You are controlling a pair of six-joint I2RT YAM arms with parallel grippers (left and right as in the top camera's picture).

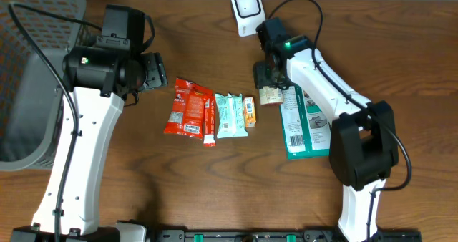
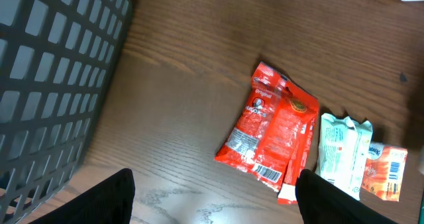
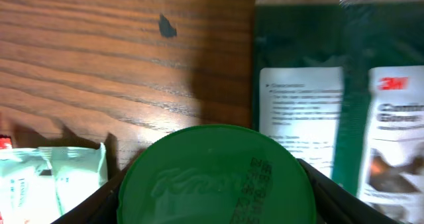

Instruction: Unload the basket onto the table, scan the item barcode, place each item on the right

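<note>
right hand (image 3: 212,209) — holds green-lidded jar (image 3: 215,171)

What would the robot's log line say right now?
right end effector: shut on green-lidded jar | left end effector: open, empty | scanner: apart from jar | scan: pending

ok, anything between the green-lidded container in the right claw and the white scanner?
Nothing visible. The green-lidded container sits in the right claw; the table between it and the white scanner is bare, with only the arm's own wrist above it.
</note>
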